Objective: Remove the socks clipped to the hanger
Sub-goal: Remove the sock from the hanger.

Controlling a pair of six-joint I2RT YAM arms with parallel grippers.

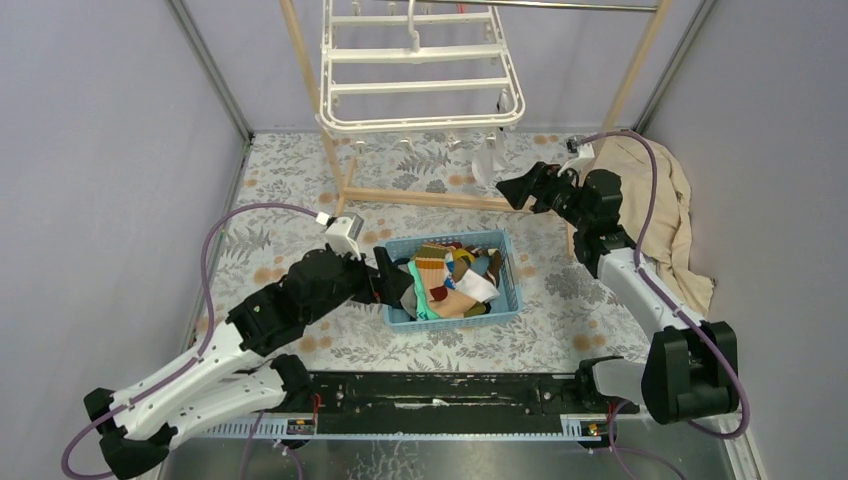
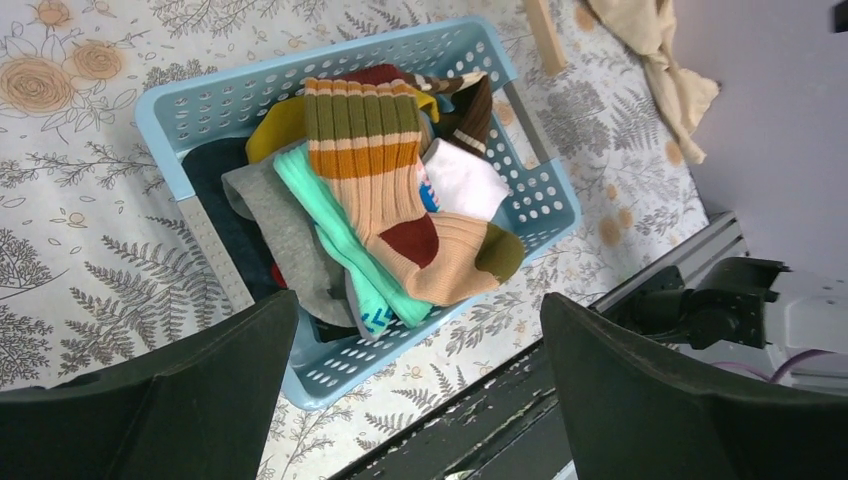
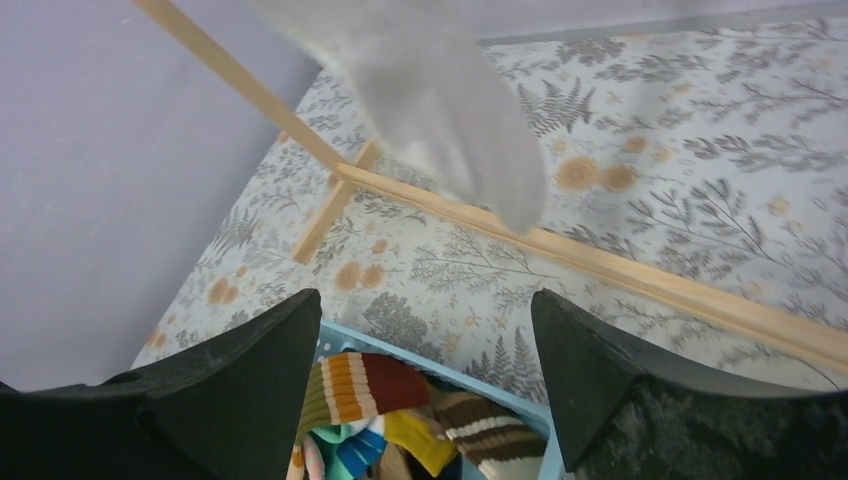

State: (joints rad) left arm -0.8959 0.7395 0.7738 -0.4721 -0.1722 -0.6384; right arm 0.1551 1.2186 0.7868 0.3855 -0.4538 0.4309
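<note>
a table (image 1: 290, 190) under a fern-and-rose printed cover fills the cell between lilac walls. at its far side stands a tall rack of pale wooden poles (image 1: 430, 197), and from the rack's top bar hangs the white plastic rectangular hanger (image 1: 420, 124), its crossbars bare and small clips dangling below the rim. a large crumpled beige cloth (image 1: 670, 200) lies at the far right, against the wall. near the middle sits a light-blue perforated plastic basket (image 1: 452, 318) heaped with loose socks (image 1: 450, 280) in mixed colours: brown-and-orange ribbed, mint green, grey, white, yellow, navy. one pale grey-white sock (image 1: 487, 163) hangs from a clip at the hanger's near right corner, well above the table. the right gripper (image 3: 425, 300) reaches from the right toward that sock's lower end, black fingers apart and nothing between them; whether it touches the fabric cannot be told. the left gripper (image 2: 418, 300) hovers over the basket's left end, its fingers spread wide and empty.
</note>
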